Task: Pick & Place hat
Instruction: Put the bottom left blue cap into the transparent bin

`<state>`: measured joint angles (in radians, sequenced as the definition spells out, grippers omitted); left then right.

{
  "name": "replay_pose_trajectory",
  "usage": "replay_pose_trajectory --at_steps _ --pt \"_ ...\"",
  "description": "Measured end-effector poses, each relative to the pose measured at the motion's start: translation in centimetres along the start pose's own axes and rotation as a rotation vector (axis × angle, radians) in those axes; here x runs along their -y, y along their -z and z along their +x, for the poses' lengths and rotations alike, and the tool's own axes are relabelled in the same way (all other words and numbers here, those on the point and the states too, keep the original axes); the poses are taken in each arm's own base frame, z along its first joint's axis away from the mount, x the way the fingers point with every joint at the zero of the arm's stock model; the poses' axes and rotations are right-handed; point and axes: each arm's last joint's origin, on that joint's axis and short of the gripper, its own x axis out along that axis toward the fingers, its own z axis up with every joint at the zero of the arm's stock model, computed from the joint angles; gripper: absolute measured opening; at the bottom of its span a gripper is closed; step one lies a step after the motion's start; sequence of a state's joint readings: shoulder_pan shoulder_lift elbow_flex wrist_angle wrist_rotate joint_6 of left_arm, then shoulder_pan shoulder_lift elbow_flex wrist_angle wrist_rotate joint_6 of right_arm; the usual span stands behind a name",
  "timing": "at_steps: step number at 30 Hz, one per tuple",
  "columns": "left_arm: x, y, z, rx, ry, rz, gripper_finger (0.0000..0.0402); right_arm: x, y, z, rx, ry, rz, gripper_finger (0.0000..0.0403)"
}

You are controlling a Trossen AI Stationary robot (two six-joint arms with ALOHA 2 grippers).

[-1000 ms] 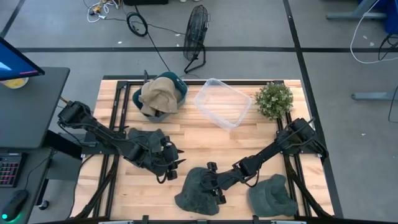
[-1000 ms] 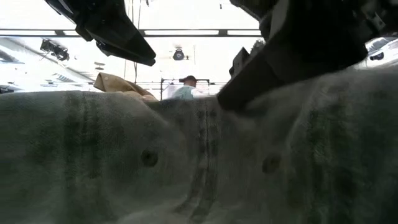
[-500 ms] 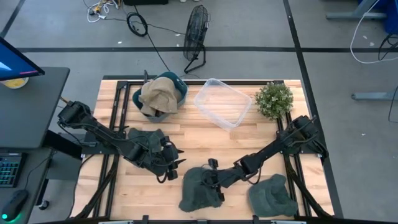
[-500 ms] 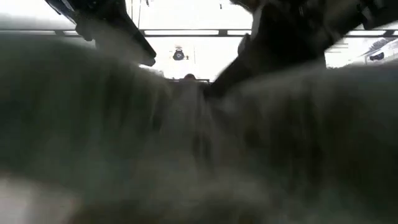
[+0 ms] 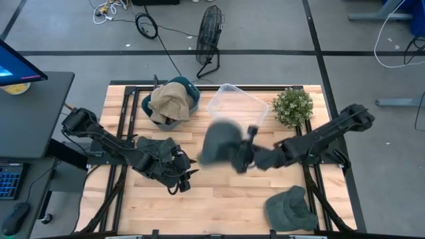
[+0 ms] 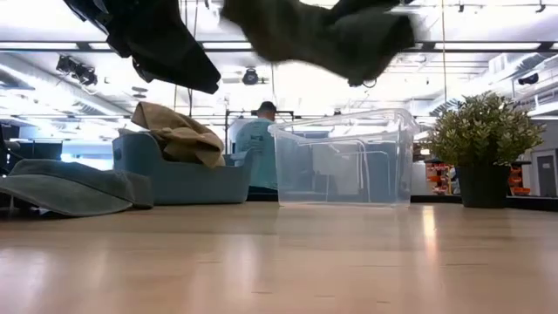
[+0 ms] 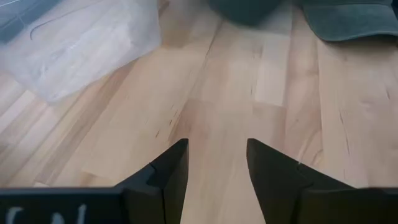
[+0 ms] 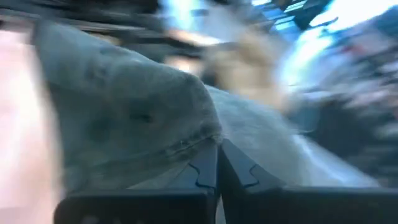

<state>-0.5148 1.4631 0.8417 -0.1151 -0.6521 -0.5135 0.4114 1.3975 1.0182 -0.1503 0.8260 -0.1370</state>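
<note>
A dark green hat (image 5: 219, 143) hangs in the air just short of the clear plastic bin (image 5: 238, 109), with my right gripper (image 5: 237, 157) shut on it. In the low view the hat (image 6: 323, 30) is well above the table and above the bin (image 6: 344, 157). My left gripper (image 5: 186, 176) stands open over bare wood at the table's left; its fingers (image 7: 171, 171) have nothing between them. A second green hat (image 5: 291, 207) lies flat at the near right. A third (image 5: 156, 147) lies under my left arm. My right gripper pinches the hat's cloth between its two shut fingers (image 8: 202, 171), close to a stitched seam (image 8: 186, 146); one layer or several, I cannot tell. The fingers come roughly level from the table's right. The hat is lifted clear of the table and droops beyond the fingertips.
A blue basket (image 5: 189, 99) holding a tan hat (image 5: 166, 101) stands at the far left. A potted plant (image 5: 292, 106) stands at the far right beside the bin. A person (image 6: 261, 131) shows in the room beyond. Bare wood lies across the table's middle and near side.
My right gripper has shut on the green hat near the table's near edge, then swung up and toward the far edge, close to the clear bin. The hat first bunched up on the wood and now hangs clear of the table.
</note>
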Motion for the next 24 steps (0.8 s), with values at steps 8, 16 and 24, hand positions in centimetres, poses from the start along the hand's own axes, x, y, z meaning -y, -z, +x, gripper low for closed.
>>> replay_pose_trajectory --at_steps 8,16,24 --pt "0.0 0.1 0.1 -0.002 0.000 0.001 0.0167 6.7 0.0 1.2 -0.174 0.472 -0.277 0.0002" --pt "0.0 0.1 0.1 -0.004 -0.002 0.004 0.0167 11.4 3.5 5.8 -0.409 0.598 -0.243 0.0002" --pt "0.0 0.1 0.1 -0.010 -0.005 0.009 0.0167 11.0 6.4 9.8 -0.516 0.517 -0.263 0.0001"
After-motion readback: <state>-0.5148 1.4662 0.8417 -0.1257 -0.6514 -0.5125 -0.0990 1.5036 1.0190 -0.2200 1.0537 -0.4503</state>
